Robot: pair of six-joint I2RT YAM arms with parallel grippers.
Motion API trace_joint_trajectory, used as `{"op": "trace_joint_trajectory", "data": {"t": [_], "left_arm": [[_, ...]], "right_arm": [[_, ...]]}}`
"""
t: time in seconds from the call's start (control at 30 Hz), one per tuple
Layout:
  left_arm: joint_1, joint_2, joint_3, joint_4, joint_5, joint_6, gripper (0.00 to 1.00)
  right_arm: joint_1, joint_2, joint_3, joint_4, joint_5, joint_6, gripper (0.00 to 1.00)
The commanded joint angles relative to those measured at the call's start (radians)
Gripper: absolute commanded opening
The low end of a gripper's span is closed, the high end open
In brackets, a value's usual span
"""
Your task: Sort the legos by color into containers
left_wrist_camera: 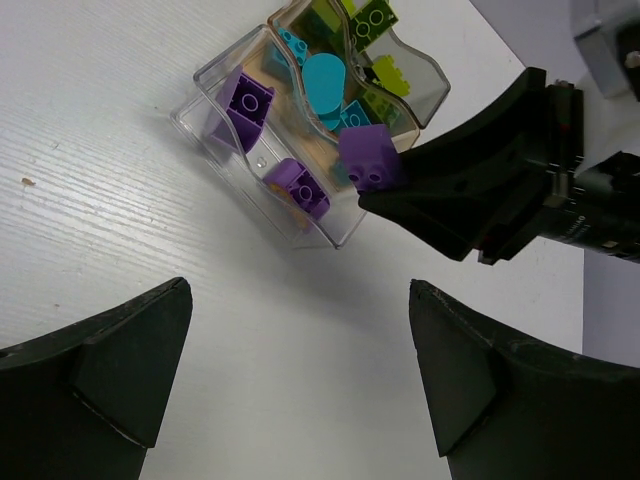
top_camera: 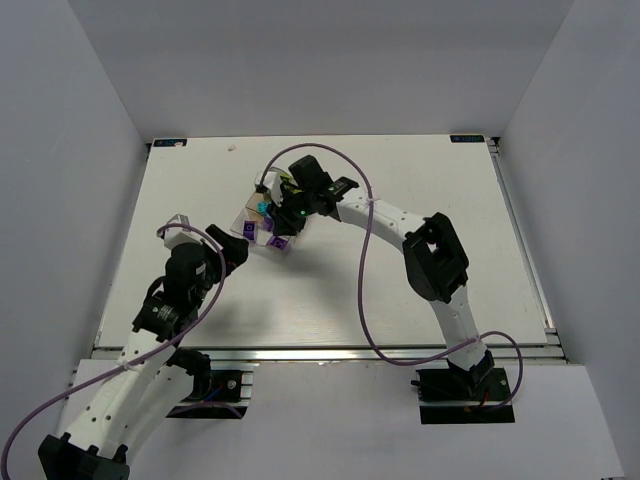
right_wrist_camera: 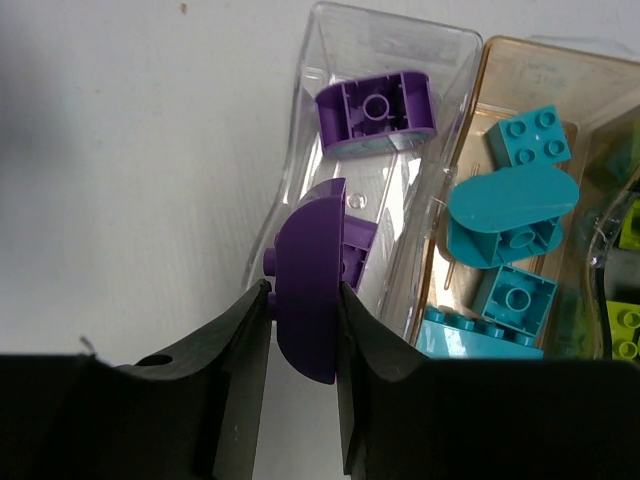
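White table (top_camera: pixel 300 310) fills the workspace, with both arm bases bolted along its near edge. From the near left, the left gripper (left_wrist_camera: pixel 298 295) hangs well above the bare tabletop with its jaws spread wide and nothing between them. It sits close to the trays on their near-left side and touches none of them. A purple cable (top_camera: pixel 365 300) loops from the right arm's base up over its forearm.

Farther in, the right gripper (right_wrist_camera: pixel 305 300) is clamped on a purple brick (right_wrist_camera: pixel 305 250), one finger pressed to each flat side. It holds the brick clear of the table, over the near end of the clear tray (right_wrist_camera: pixel 330 40).

Below and beyond it, the three trays stand side by side, walls touching. In the clear tray two purple bricks lie loose: one (right_wrist_camera: pixel 375 112) upside down toward the far end, and one (right_wrist_camera: pixel 358 252) half hidden behind the held piece. Next to it, the orange tray (right_wrist_camera: pixel 520 75) holds four cyan bricks (right_wrist_camera: pixel 510 215), a rounded one among squarer ones. On the other side of that stands the smoky tray (left_wrist_camera: pixel 425 95), holding lime bricks (left_wrist_camera: pixel 372 18); how many cannot be told.

Plain grey walls (top_camera: pixel 320 60) close in the table at the back and on both sides.
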Motion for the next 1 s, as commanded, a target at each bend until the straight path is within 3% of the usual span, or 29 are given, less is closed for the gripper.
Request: {"op": "trace_joint_trajectory", "data": {"t": [0.0, 0.07, 0.1, 0.27, 0.33, 0.43, 0.6, 0.7, 0.83, 0.97], "left_arm": [[0.004, -0.004, 0.011, -0.017, -0.015, -0.007, 0.98], [0.004, 0.007, 0.014, -0.012, -0.013, -0.003, 0.98], [0.004, 0.010, 0.015, -0.012, -0.012, -0.001, 0.98], [0.004, 0.019, 0.014, 0.001, -0.007, 0.000, 0.98], [0.004, 0.019, 0.015, 0.001, -0.007, 0.000, 0.98], [0.004, 0.015, 0.017, 0.005, -0.001, 0.004, 0.98], [0.004, 0.010, 0.012, 0.029, 0.016, 0.014, 0.98], [0.004, 0.016, 0.023, 0.047, 0.027, 0.030, 0.98], [0.004, 0.027, 0.029, 0.067, 0.051, 0.043, 0.98], [0.004, 0.032, 0.030, 0.095, 0.074, 0.054, 0.98]], "right_arm": [[0.011, 0.016, 0.059, 0.037, 0.049, -0.007, 0.21], [0.013, 0.025, 0.057, 0.038, 0.056, -0.009, 0.35], [0.014, 0.025, 0.053, 0.038, 0.058, -0.010, 0.47], [0.014, 0.007, 0.046, 0.032, 0.055, -0.033, 0.73], [0.013, -0.021, 0.056, 0.028, 0.064, -0.039, 0.89], [0.004, -0.097, 0.045, 0.038, 0.101, -0.044, 0.89], [-0.047, -0.291, -0.186, 0.199, 0.257, 0.037, 0.89], [-0.128, -0.403, -0.300, 0.264, 0.221, 0.175, 0.89], [-0.223, -0.511, -0.349, 0.193, 0.132, 0.243, 0.89], [-0.347, -0.662, -0.487, 0.236, 0.081, 0.326, 0.89]]}}
